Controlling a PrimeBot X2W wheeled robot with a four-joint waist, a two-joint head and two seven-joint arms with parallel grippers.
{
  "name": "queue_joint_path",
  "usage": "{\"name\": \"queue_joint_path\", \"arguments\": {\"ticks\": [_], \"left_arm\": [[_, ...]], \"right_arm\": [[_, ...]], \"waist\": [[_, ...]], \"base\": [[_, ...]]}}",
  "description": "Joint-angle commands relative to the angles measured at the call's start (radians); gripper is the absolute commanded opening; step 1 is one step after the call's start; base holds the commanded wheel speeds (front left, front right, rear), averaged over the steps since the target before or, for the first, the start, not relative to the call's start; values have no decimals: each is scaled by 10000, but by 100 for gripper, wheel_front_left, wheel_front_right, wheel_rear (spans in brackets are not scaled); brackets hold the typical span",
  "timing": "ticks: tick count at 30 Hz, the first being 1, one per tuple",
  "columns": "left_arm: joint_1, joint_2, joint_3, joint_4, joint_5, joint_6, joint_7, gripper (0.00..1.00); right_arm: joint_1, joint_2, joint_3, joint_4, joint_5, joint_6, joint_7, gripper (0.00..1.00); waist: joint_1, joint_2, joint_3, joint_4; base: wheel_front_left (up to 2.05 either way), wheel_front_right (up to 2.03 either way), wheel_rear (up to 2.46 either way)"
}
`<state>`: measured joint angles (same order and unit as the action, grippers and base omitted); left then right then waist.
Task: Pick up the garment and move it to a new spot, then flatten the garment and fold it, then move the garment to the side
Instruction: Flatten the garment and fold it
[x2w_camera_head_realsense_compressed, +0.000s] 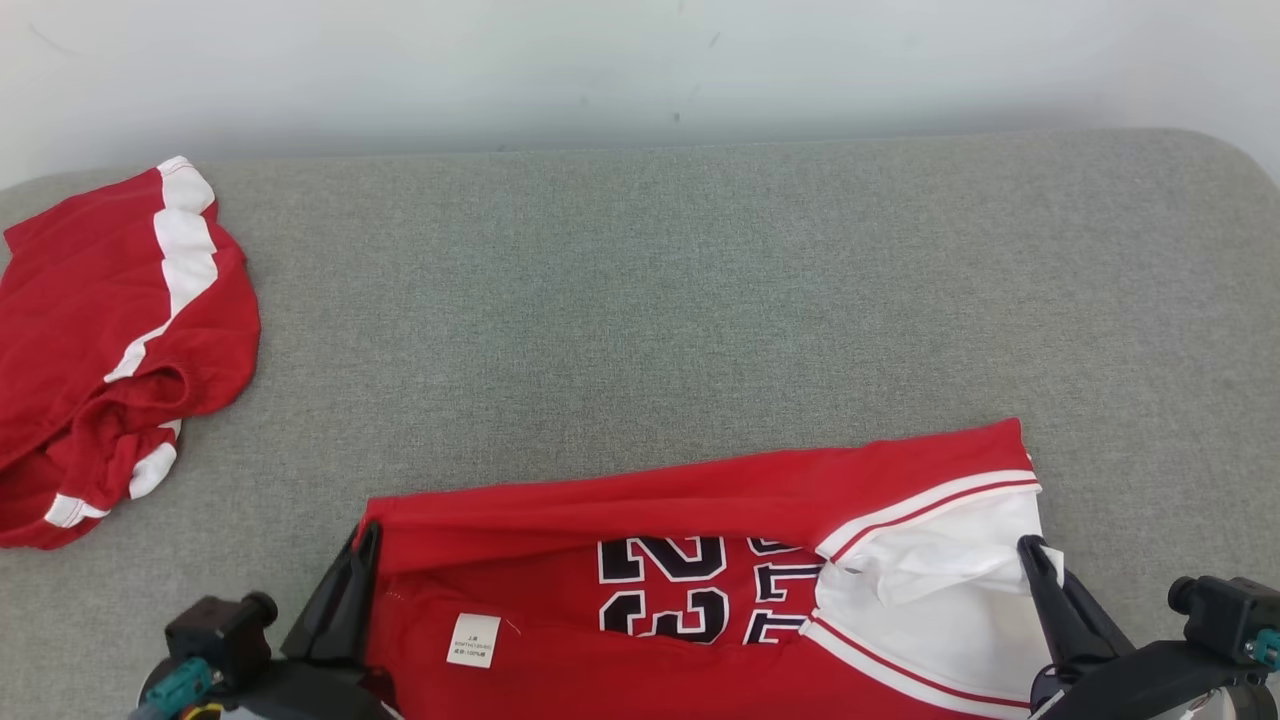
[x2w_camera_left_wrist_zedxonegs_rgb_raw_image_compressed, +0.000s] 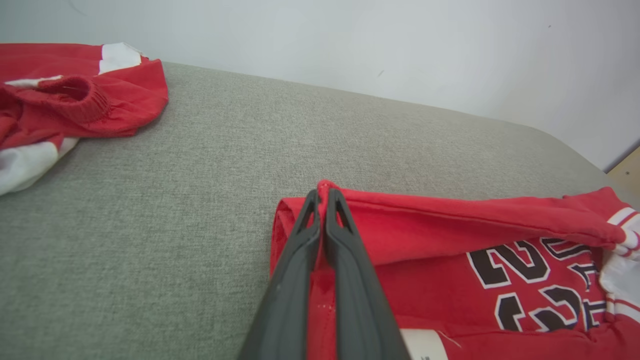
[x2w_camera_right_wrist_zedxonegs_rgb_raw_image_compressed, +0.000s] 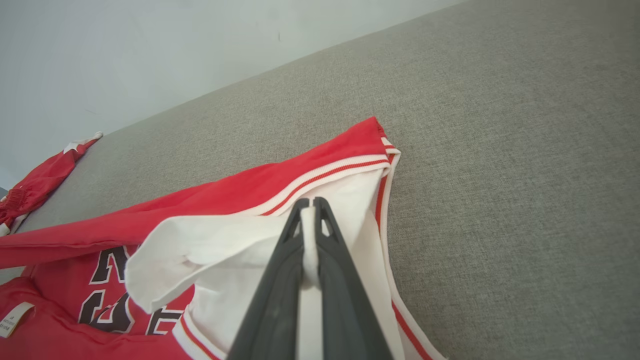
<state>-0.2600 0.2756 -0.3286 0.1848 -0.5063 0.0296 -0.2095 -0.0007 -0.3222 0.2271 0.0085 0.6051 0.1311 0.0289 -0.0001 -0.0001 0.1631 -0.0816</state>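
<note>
At the middle of the near edge of the grey cushion (x2w_camera_head_realsense_compressed: 640, 300): red jersey (x2w_camera_head_realsense_compressed: 700, 480), upper layer raised and partly doubled back above the printed number. Gripped at both ends: left end effector (x2w_camera_head_realsense_compressed: 365, 545) clamped fully closed on the red corner, right end effector (x2w_camera_head_realsense_compressed: 1030, 548) clamped fully closed on the edge of the white panel.

Probable faults, by judgement:
- Sagging of the slack span between the two grips, from unequal travel; result, a skewed or bunched fold.
- Slipping of the thin white edge out of the right grip, from excess tension.
- Dragging of the lower layer off the near edge, from too low a carry.

At the left edge of the cushion: second red-and-white garment (x2w_camera_head_realsense_compressed: 90, 330), crumpled, well apart from the jersey. No obstruction across the open middle, but that side already taken as a set-down spot. Near the left grip: white label (x2w_camera_head_realsense_compressed: 472, 640), exposed.
</note>
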Motion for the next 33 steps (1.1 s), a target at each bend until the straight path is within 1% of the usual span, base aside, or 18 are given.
{"name": "queue_joint_path", "arguments": {"ticks": [1,8,9,10,11,13,14,15,21,24,28,33], "left_arm": [[248,49,0,112,-22,44,-71,0],[251,-71,2,569,-66,-11,-248,0],[227,-80,11,612,-22,21,-291,34],[210,-86,38,639,22,62,-327,99],[204,-86,61,677,55,79,-351,100],[214,-104,93,761,112,84,-402,100],[230,-103,108,780,143,106,-421,100],[270,-125,157,757,143,129,-458,100],[586,-140,427,379,329,319,-540,100],[813,-164,590,69,452,450,-568,100],[1068,-322,968,-591,799,694,-561,100],[1464,-566,1390,-1165,1181,773,-563,100]], "right_arm": [[132,59,-71,-93,-182,-7,94,0],[258,329,-256,-135,-561,-7,553,0],[257,394,-305,-212,-572,-7,521,29],[279,421,-332,-252,-601,-7,527,82],[306,444,-351,-286,-617,-7,566,86],[329,489,-382,-413,-578,-7,575,86],[320,500,-411,-485,-569,-7,530,91],[320,521,-444,-561,-545,-7,477,100],[297,566,-766,-1017,-663,-7,289,100],[241,643,-1067,-1020,-864,-7,241,100],[160,670,-1468,-610,-1359,-7,530,100],[-218,724,-1562,205,-2045,-7,924,100]], "waist": [[1,1,-4,-9],[1,1,-61,-2],[1,1,-69,-2],[1,1,-78,-3],[1,1,-86,-6],[1,1,-114,-10],[1,1,-134,-15],[1,1,-160,-16],[1,1,-320,-14],[1,1,-390,23],[1,1,-442,106],[1,1,-464,275]], "base": [[0,0,0],[0,0,0],[0,0,0],[0,0,0],[0,0,0],[0,0,0],[0,0,0],[0,0,0],[0,0,0],[0,0,0],[0,0,0],[0,0,0]]}}
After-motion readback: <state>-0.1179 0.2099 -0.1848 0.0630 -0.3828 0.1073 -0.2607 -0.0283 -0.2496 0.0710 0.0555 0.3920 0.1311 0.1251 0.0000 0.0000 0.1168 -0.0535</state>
